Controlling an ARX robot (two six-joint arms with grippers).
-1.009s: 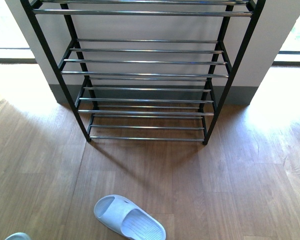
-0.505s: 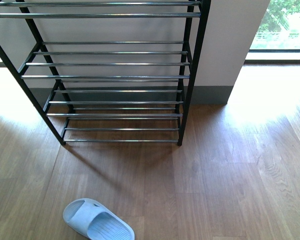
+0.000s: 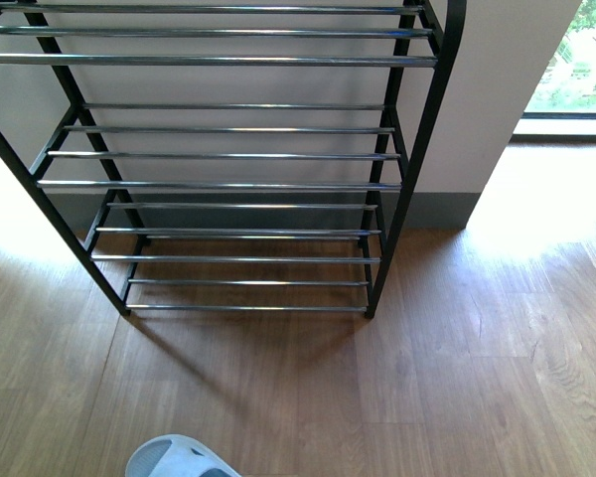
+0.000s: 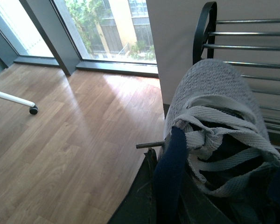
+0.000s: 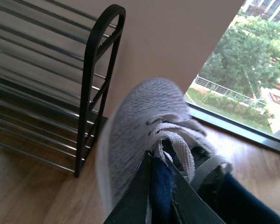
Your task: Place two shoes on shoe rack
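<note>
Slipper [image 3: 179, 459] now nearly leaves front view; wrist views alone show left hand [image 4: 170, 186] and right hand [image 5: 161, 191] gripping shoes [image 4: 210, 88] [image 5: 140, 116].

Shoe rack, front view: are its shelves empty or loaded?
Empty: each visible shelf of the shoe rack shows only bare bars; its top is cut off.

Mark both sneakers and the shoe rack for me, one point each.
left-arm shoe [image 4: 210, 88], left wrist view, on the grey knit toe.
right-arm shoe [image 5: 144, 112], right wrist view, on the grey knit toe.
shoe rack [image 3: 219, 185], front view, on a shelf's front chrome bar.
</note>
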